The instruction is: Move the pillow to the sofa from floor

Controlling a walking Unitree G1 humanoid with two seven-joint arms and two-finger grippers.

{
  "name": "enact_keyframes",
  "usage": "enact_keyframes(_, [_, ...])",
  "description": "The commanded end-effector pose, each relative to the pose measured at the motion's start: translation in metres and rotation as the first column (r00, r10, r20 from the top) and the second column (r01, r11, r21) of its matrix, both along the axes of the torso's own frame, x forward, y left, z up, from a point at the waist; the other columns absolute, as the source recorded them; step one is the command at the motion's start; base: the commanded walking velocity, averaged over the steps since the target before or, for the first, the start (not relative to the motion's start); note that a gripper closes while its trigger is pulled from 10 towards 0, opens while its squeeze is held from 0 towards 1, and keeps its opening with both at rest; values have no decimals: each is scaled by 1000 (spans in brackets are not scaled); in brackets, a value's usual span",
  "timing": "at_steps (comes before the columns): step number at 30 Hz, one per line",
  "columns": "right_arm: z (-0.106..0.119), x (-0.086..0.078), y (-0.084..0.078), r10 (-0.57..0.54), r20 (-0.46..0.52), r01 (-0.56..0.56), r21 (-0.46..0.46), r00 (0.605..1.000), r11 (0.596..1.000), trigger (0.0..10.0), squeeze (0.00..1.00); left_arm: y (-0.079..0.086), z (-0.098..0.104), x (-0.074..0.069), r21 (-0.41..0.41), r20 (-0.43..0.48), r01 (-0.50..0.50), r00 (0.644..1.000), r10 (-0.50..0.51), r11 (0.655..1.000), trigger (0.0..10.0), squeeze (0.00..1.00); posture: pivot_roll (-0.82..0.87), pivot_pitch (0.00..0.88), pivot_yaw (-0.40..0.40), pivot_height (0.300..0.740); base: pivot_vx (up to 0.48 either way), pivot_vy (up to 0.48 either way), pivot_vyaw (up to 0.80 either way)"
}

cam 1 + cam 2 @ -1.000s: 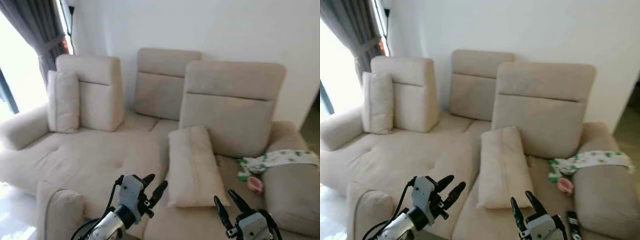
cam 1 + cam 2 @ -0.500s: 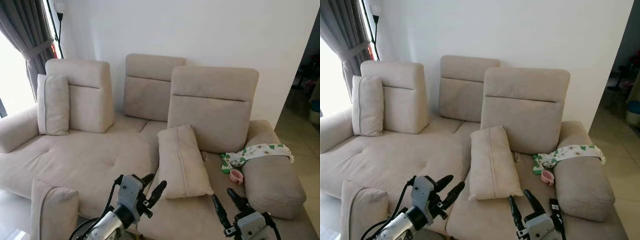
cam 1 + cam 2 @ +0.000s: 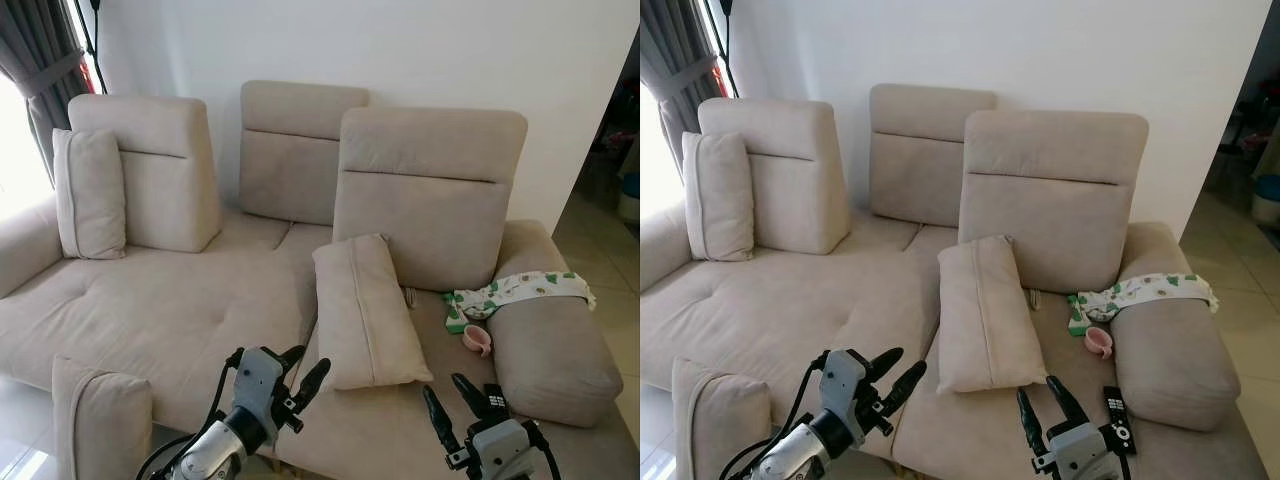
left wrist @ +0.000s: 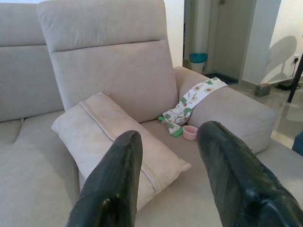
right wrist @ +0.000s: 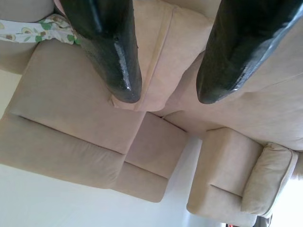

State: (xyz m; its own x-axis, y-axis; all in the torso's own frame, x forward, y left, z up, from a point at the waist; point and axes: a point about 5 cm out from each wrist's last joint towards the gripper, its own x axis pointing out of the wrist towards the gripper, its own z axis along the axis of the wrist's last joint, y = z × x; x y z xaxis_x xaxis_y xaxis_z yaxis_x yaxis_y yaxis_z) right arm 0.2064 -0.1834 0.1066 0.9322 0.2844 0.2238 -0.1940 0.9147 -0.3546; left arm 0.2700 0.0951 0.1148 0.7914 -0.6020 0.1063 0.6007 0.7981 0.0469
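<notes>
A beige pillow [image 3: 362, 314] lies on the seat of the beige sofa [image 3: 170, 310], leaning against the right backrest; it also shows as the pillow [image 4: 116, 137] in the left wrist view. My left gripper [image 3: 303, 371] hangs open in front of the sofa's front edge, to the left of and below the pillow, holding nothing. Lower right, my right gripper [image 3: 447, 401] is open too, empty, just short of the pillow's near end. A second pillow [image 3: 88, 194] stands upright against the left backrest.
A green-and-white patterned cloth [image 3: 518, 291] drapes over the right armrest, with a small pink cup [image 3: 477, 340] beside it. A black remote [image 3: 1115, 413] lies on the seat near my right gripper. A beige cushion [image 3: 98, 420] stands at lower left. Curtain [image 3: 35, 70] hangs far left.
The whole view has pulled back and shifted, so the camera has moved; more of the sofa and the remote now show. The pillow rests in the same place. Both grippers stay open.
</notes>
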Motion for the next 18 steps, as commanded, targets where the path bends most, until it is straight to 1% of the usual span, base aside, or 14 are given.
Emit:
enact_keyframes(1, [0, 0, 2, 1, -5, -1, -7, 1000, 1000, 10000, 0, 2, -4, 0, 5, -25, -9, 1000, 9, 1000, 10000, 0, 96, 0, 30, 740, 0, 480, 0])
enact_keyframes(18, [-2, 0, 2, -2, -9, 2, -2, 1000, 1000, 10000, 0, 1, -4, 1, 6, -23, -3, 1000, 3, 1000, 10000, 0, 93, 0, 31, 740, 0, 479, 0])
